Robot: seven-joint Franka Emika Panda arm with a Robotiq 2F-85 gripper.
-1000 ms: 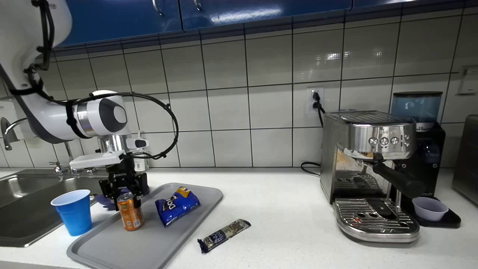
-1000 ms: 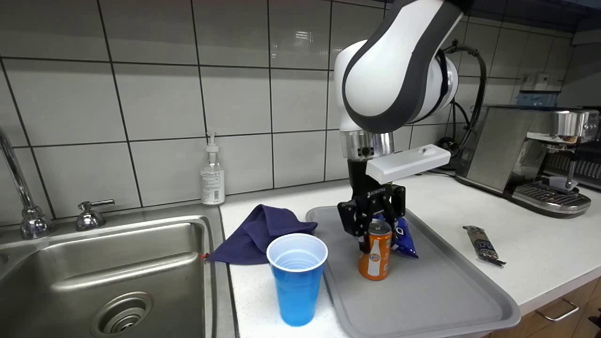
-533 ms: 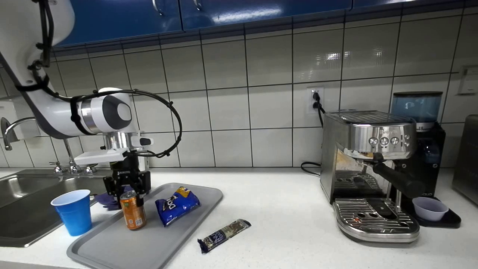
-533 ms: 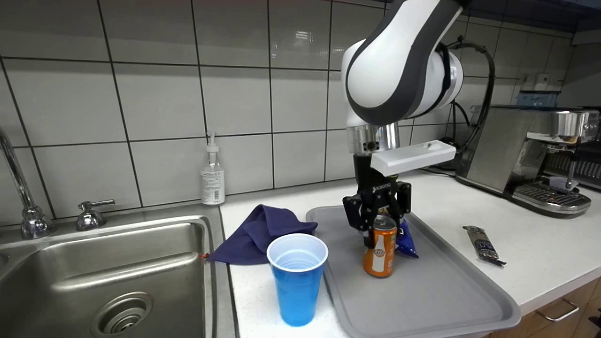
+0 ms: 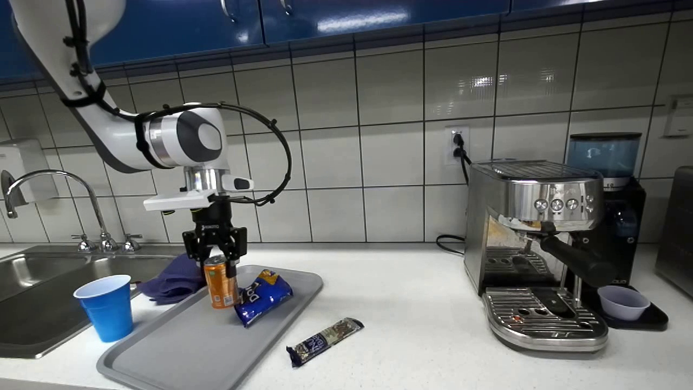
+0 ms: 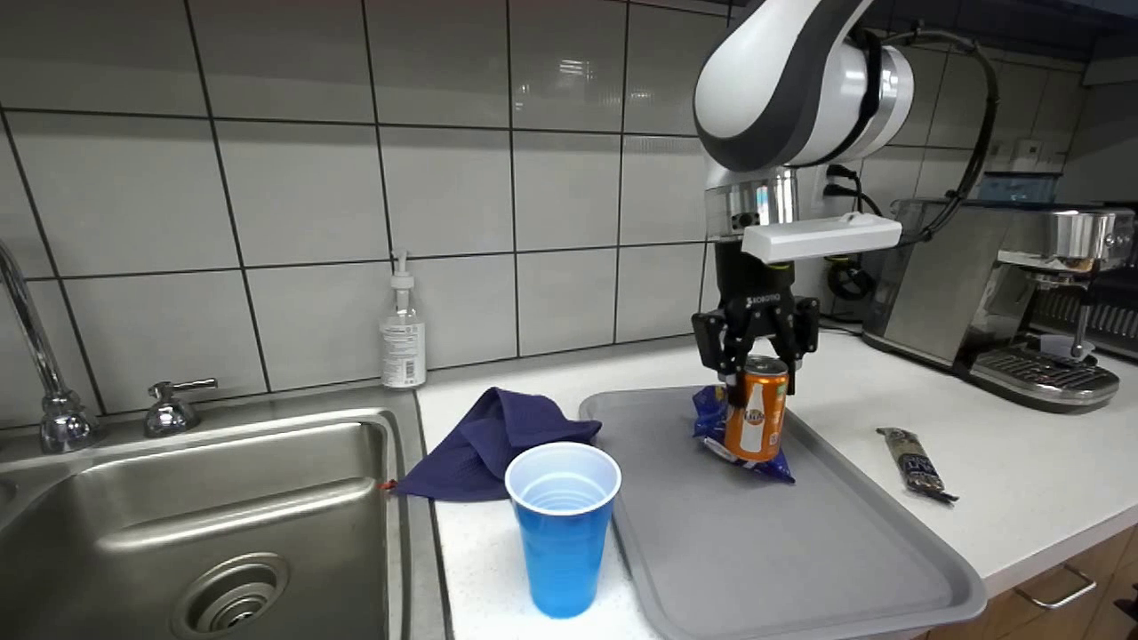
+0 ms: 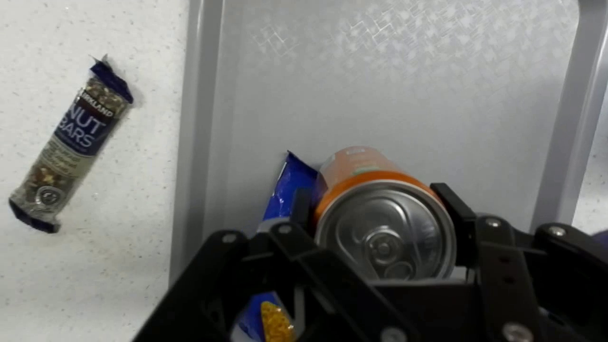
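Observation:
My gripper (image 5: 220,265) is shut on an orange soda can (image 5: 222,290), its fingers on either side near the top. The can is upright or slightly tilted and appears raised off the grey tray (image 5: 178,352). In an exterior view the gripper (image 6: 763,384) and can (image 6: 756,422) are in front of a blue chip bag (image 6: 709,407). In the wrist view the can's silver lid (image 7: 384,228) sits between the fingers (image 7: 375,209). The bag (image 7: 289,190) lies on the tray beside the can, partly hidden by the gripper; whether they touch is unclear.
A nut bar (image 5: 325,341) lies on the counter beside the tray. A blue cup (image 6: 569,542) and a purple cloth (image 6: 498,436) stand between tray and sink (image 6: 404,533). A soap bottle (image 6: 403,342) is at the wall. A coffee machine (image 5: 541,200) stands further along.
My gripper has moved up and across toward the chip bag, carrying the can with it. The can has left its earlier spot on the tray. The bag has shifted slightly.

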